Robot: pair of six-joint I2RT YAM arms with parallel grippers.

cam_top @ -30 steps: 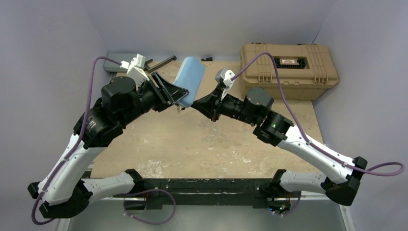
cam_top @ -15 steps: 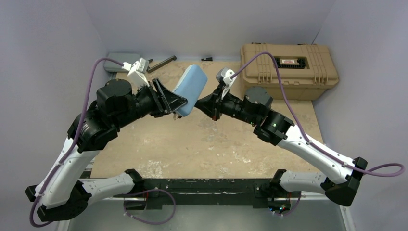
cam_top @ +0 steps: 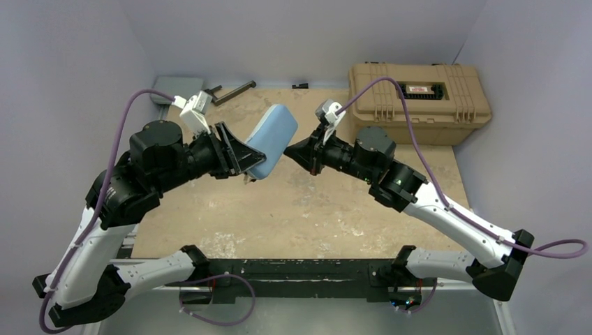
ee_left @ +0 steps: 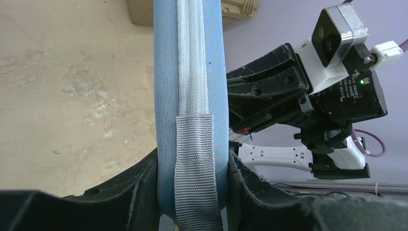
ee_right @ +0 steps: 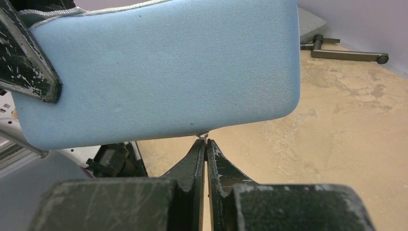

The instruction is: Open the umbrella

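One worn, sand-coloured table (cam_top: 300, 209) carries the whole scene, and a tan hard toolbox (cam_top: 419, 101) stands at its far right corner. Both arms reach in from the near edge and meet above the middle of the table, the left arm (cam_top: 105, 209) bent up from the left and the right arm (cam_top: 447, 209) from the right.

Between them hangs a blue fabric pouch (cam_top: 271, 139), lifted clear of the table and tilted, its top leaning toward the far right. The left gripper (cam_top: 253, 162) is clamped on the pouch's lower end, one finger pressed on each broad face. Its wrist camera looks straight along the narrow edge, where a pale zip tape (ee_left: 191, 57) runs down the pouch and a grey webbing strap (ee_left: 195, 168) lies over it between the fingers.

The right gripper (cam_top: 287, 148) points at the pouch's right edge. Its fingers are pressed together at the tips, nipping a tiny metal zip pull (ee_right: 204, 135) that sits at the pouch's edge.

At the far left corner lie a flat grey object (cam_top: 178, 87) and, just beside it, a black L-shaped tool (cam_top: 234, 91).

No view shows the umbrella itself; whether it is inside the pouch cannot be told.
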